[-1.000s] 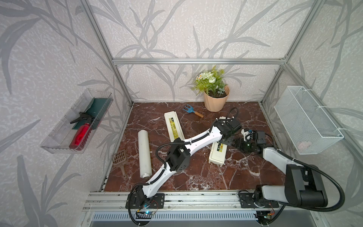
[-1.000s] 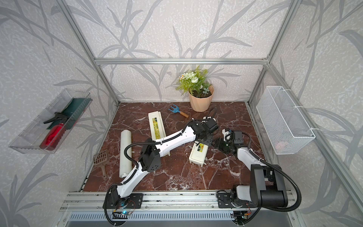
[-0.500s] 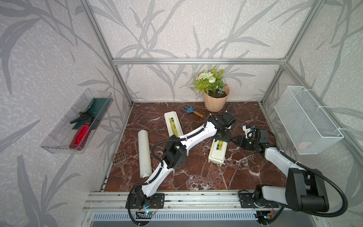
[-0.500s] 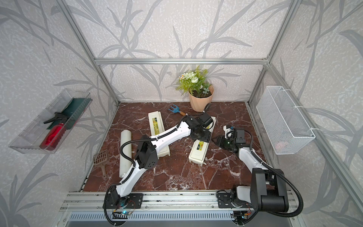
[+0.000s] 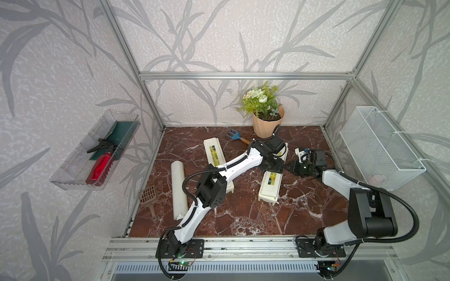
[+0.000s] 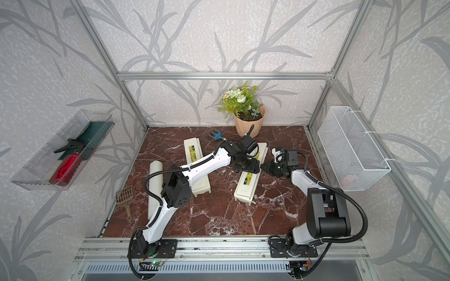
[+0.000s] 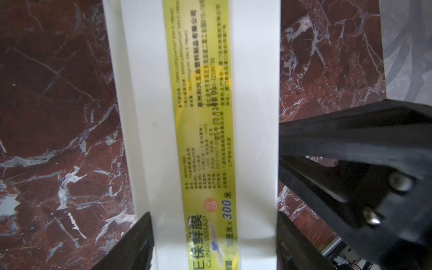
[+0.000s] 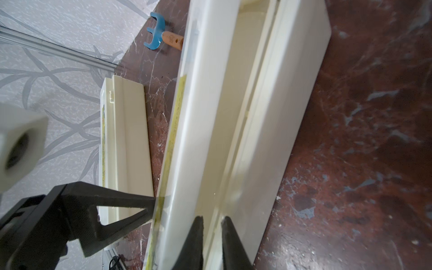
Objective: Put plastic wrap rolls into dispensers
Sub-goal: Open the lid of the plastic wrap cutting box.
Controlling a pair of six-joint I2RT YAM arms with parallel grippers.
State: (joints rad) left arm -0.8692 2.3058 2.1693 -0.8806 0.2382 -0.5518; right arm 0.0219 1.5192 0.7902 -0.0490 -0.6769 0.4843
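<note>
Plastic wrap roll [image 5: 179, 189]: loose on the marble floor [image 5: 243, 219], lower left of centre in both top views, well apart from both grippers; not loaded.
Held dispenser [image 5: 270, 186]: right of centre, slanting up the frame. In the right wrist view its lid [image 8: 205, 105] seems lifted ajar over a cream trough that looks empty.
Left gripper [image 5: 274, 167]: jaws spread wide across the held dispenser, a finger against each long side, pinning it.
Right gripper [image 8: 212, 221]: part shut, fingertips at the open side of that same box; nothing gripped yet.
Second dispenser [image 5: 213, 152]: centre of frame, partly under the left arm [image 5: 233, 165], lid down, label up.
Other roll: not seen in any view.
Done, by my judgement: nothing loaded; one box is just being opened.
Left: seating a roll in each box, and opening the second.
</note>
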